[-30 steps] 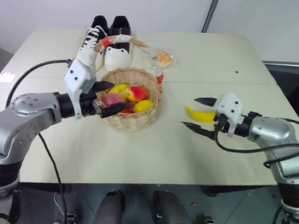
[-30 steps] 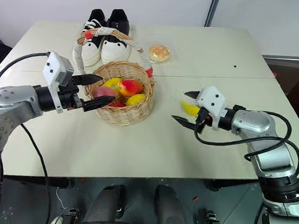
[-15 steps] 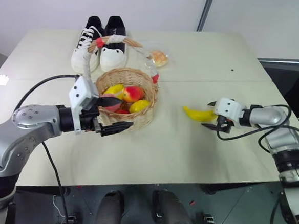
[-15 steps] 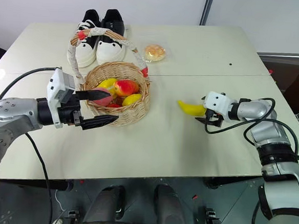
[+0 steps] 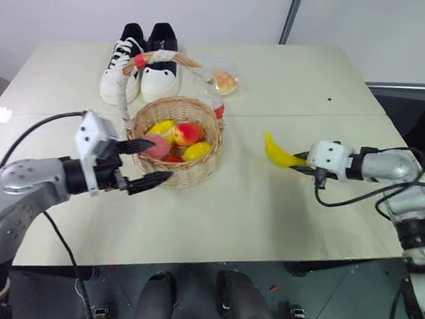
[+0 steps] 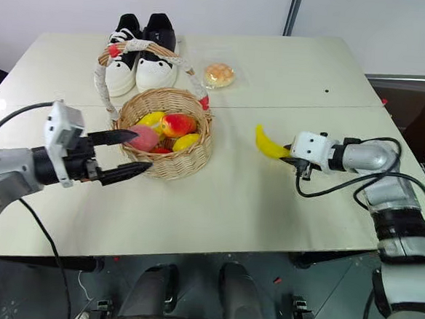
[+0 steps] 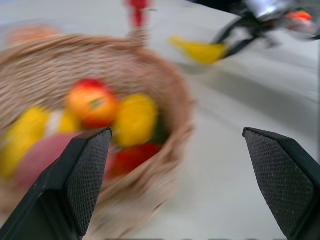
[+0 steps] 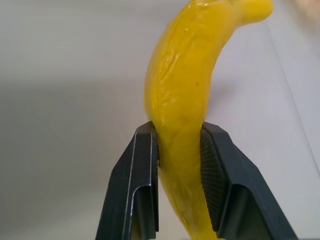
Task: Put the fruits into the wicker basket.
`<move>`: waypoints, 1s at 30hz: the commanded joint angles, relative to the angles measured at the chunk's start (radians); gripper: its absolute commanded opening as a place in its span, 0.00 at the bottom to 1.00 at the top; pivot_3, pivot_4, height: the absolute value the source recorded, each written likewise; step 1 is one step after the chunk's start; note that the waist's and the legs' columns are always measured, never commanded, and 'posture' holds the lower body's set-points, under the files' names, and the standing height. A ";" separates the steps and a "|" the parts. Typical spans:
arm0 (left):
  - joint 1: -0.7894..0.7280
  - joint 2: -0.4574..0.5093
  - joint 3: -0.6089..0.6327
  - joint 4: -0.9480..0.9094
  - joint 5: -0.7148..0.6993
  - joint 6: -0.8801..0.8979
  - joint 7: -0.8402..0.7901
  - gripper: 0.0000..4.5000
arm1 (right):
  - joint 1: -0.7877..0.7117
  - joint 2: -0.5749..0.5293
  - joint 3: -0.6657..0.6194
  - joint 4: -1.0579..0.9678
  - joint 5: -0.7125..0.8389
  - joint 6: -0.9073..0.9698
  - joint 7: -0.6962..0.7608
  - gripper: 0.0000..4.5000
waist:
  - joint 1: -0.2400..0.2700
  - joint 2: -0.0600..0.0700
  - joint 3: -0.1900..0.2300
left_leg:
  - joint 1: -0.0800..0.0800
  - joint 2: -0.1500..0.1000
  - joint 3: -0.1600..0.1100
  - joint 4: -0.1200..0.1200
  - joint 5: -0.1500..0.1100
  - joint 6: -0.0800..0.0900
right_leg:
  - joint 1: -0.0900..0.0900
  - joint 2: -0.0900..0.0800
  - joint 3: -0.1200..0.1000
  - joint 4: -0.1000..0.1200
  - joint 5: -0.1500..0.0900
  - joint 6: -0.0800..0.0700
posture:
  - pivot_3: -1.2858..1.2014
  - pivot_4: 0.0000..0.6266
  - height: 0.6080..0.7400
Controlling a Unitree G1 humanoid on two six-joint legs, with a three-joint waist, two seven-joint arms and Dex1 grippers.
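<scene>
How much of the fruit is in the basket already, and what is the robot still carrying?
The peach already lies in the wicker basket with other fruit, and the left hand hangs open beside the basket. The right hand is shut on the banana, its far end tipped up off the table. Left to do: carry the banana over and drop it in.

Even, bright, soft light with faint shadows. The left wrist view is motion-blurred: wicker basket (image 7: pixel 100 115) smeared. The banana (image 8: pixel 187 100) is sharp.
</scene>
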 commanded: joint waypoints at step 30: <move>0.101 -0.094 0.122 -0.006 -0.032 -0.183 -0.011 1.00 | -0.382 0.629 0.285 -0.298 0.000 0.601 -0.493 0.78 | 0.000 -0.002 -0.001 | -0.005 0.000 0.000 0.000 0.001 -0.001 | -0.004 0.000 -0.001 -0.003 0.001 -0.008 | 0.52 0.24 1.00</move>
